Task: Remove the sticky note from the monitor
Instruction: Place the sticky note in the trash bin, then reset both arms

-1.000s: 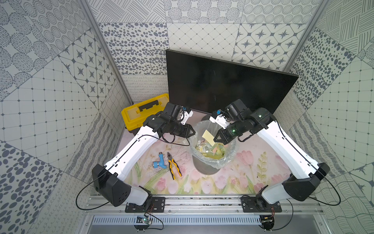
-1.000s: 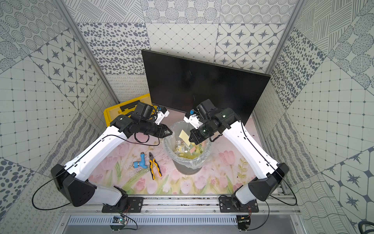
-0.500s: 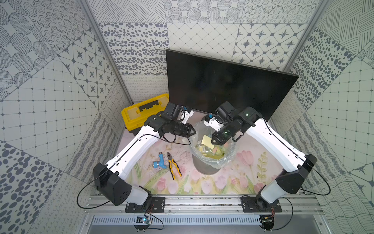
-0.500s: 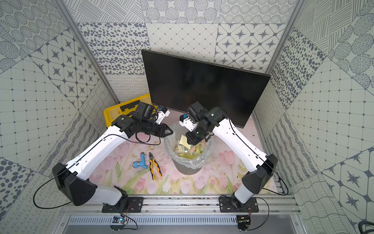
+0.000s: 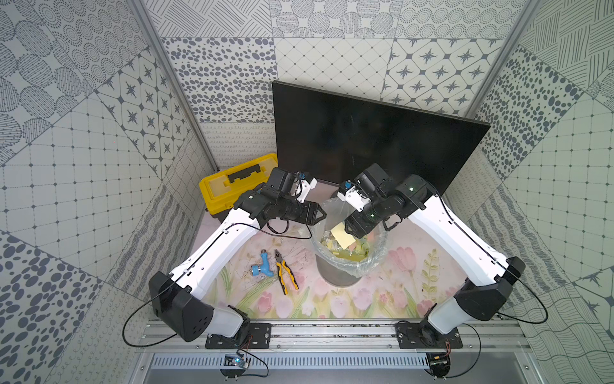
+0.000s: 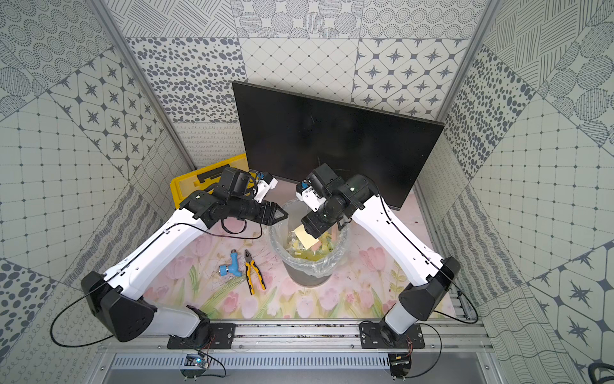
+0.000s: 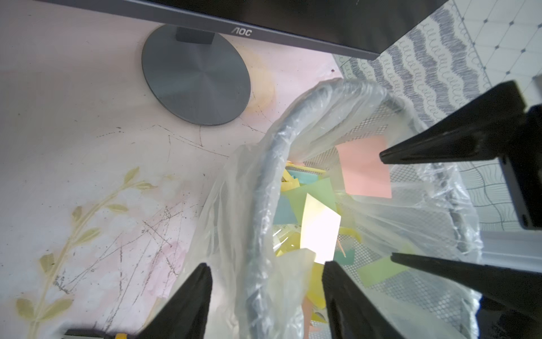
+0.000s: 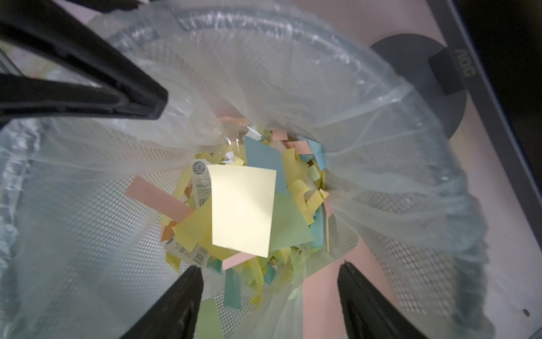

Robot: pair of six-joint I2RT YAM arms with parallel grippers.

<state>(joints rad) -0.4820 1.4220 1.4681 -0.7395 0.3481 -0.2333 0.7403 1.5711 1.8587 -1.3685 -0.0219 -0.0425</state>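
One monitor (image 5: 365, 139), upright, long axis left-right, facing forward

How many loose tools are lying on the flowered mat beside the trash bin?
2: a blue pipe fitting and yellow-handled pliers, side by side on the mat just beside the bin. No others are hidden under the left arm.

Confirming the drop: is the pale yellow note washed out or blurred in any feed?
Left wrist view: the pale yellow sticky note is blown out near white. Right wrist view: same note evenly lit, edges readable, inside the lined wastebasket. Both top views: sharp, no strong glare on the monitor.
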